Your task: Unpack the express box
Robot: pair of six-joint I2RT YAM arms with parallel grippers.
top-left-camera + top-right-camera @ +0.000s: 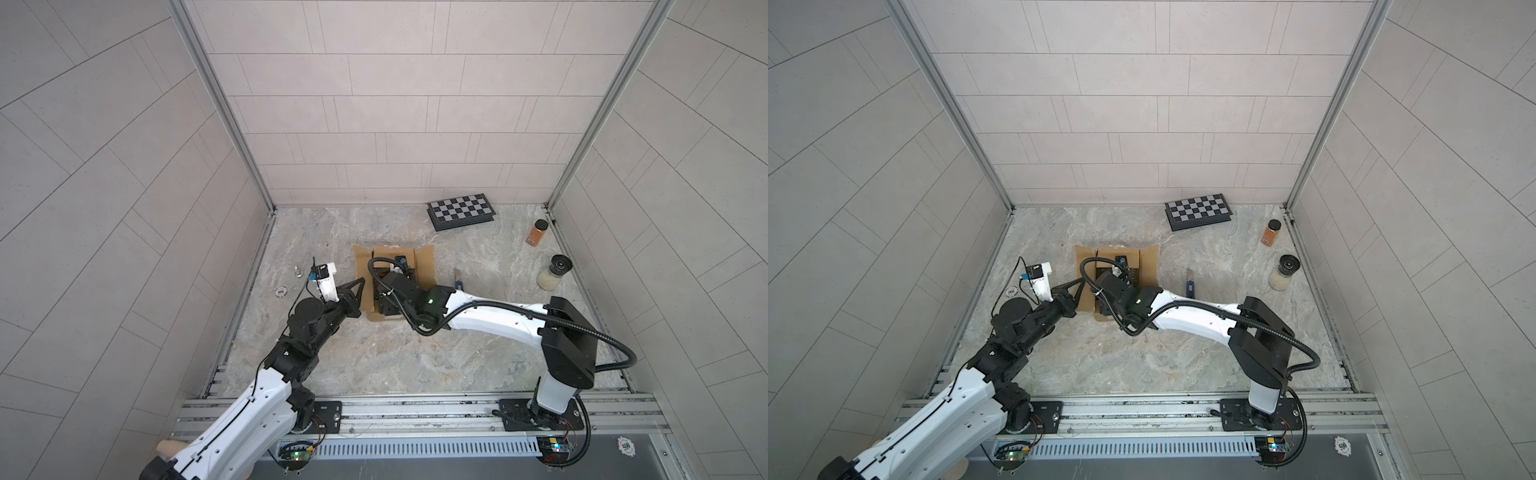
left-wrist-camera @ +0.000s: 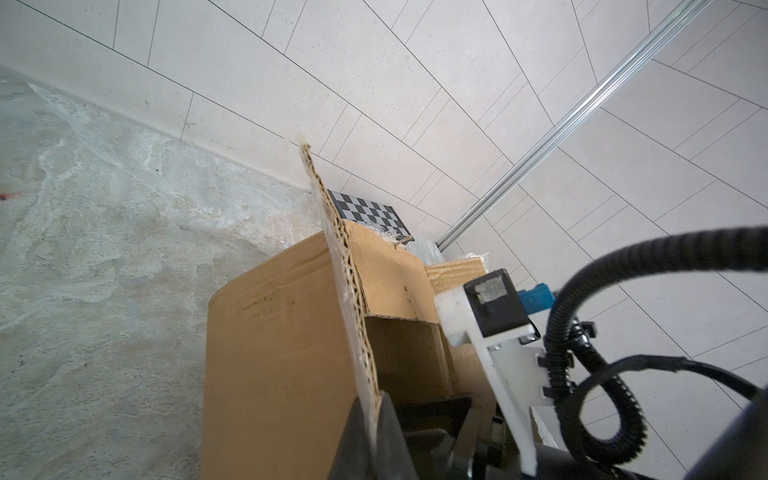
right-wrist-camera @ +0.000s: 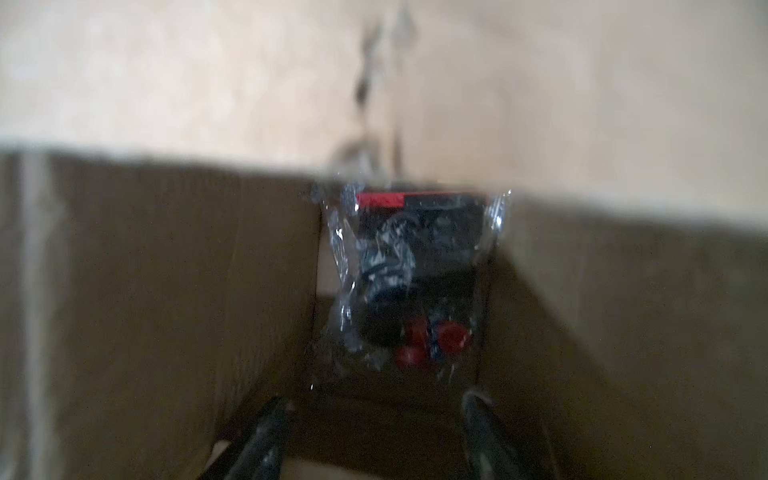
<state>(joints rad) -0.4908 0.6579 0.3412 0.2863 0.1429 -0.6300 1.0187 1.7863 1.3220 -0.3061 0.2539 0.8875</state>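
The express box stands in the middle of the table, a brown carton with its flaps spread open. My left gripper is shut on the edge of the box's left flap and holds it outward. My right arm reaches down into the box from above, so both top views hide its fingertips. In the right wrist view my right gripper is open between the box walls. Just ahead of its fingers lies a clear plastic bag with black and red parts, untouched.
A black-and-white checkered case lies at the back. An orange spice jar and a jar of white grains stand at the right. A blue utility knife lies right of the box. A poker chip lies at the left.
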